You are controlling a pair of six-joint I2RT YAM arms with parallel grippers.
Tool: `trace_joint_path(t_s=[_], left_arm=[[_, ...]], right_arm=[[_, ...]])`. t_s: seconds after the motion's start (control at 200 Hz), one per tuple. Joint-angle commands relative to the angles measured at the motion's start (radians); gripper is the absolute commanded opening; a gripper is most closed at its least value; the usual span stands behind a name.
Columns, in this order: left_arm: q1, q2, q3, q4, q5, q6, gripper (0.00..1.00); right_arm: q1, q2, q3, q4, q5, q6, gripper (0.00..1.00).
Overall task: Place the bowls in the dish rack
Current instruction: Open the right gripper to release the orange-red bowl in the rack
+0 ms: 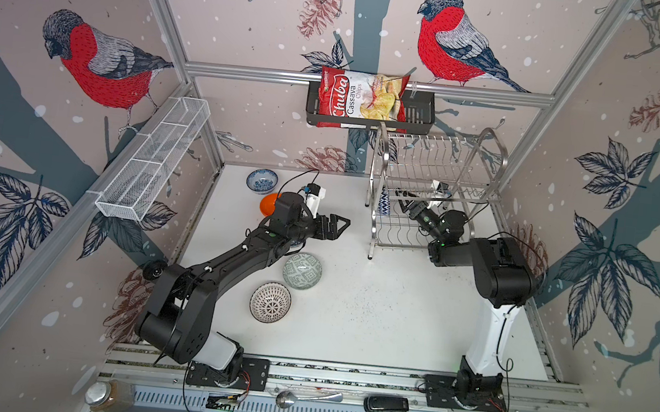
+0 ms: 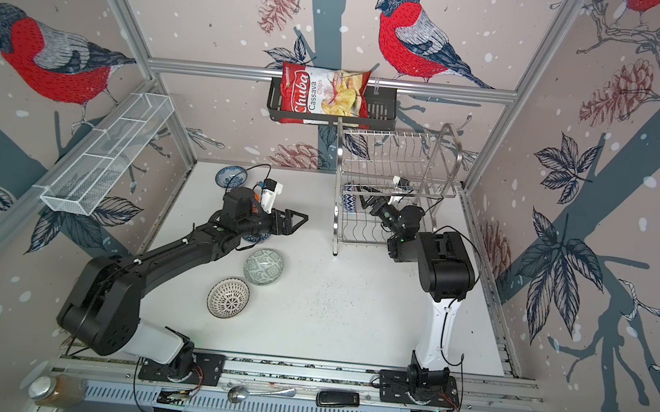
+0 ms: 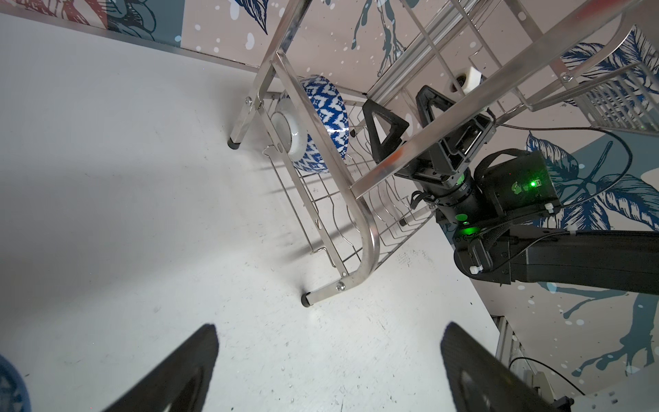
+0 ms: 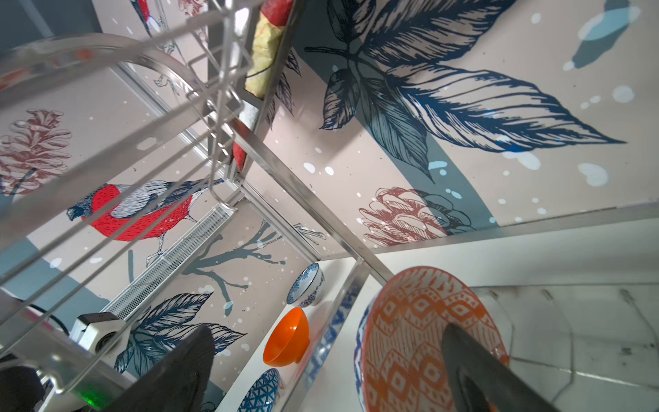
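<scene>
counting bowls racked: one. blue-and-orange patterned bowl [image 3: 326,107], standing on edge in the lower tier of the dish rack [image 1: 375,166]. right gripper [image 3: 397,103] just beside it inside that tier, jaws wide, gripping nothing. unloaded, on the table [image 1: 372,303]: blue-floral bowl [image 1: 262,180], orange bowl [image 1: 268,204], grey-green bowl [image 1: 302,271], dotted bowl [image 1: 270,302], and a blue triangle bowl [image 4: 260,392] partly hidden under the left arm. left gripper [image 1: 339,224] wide, empty, above the table. judged: early stage, five to go.

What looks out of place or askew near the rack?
Nothing is tipped or broken. The blue-patterned bowl stands on edge in the lower tier of the dish rack. Only fine dark specks dot the white table.
</scene>
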Motion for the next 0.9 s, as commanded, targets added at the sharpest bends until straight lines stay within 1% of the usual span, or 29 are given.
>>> trace_joint_path(t_s=[0.0, 0.195, 0.33, 0.55, 0.89], left_arm=[[0.0, -0.001, 0.009, 0.003, 0.002, 0.008, 0.98], [0.0, -0.005, 0.007, 0.005, 0.002, 0.007, 0.98], [0.001, -0.006, 0.007, 0.005, 0.002, 0.007, 0.97], [0.0, -0.004, 0.007, 0.004, 0.002, 0.008, 0.98], [0.0, -0.007, 0.009, 0.002, 0.003, 0.007, 0.98]], right_arm=[[-0.001, -0.024, -0.023, -0.01, 0.06, -0.021, 1.0], [-0.002, -0.072, -0.069, -0.026, 0.125, -0.001, 1.0], [0.002, -0.091, -0.076, -0.061, 0.141, 0.031, 0.99], [0.006, -0.117, -0.095, -0.111, 0.178, 0.043, 0.99], [0.02, -0.192, -0.186, -0.111, 0.213, 0.035, 1.0]])
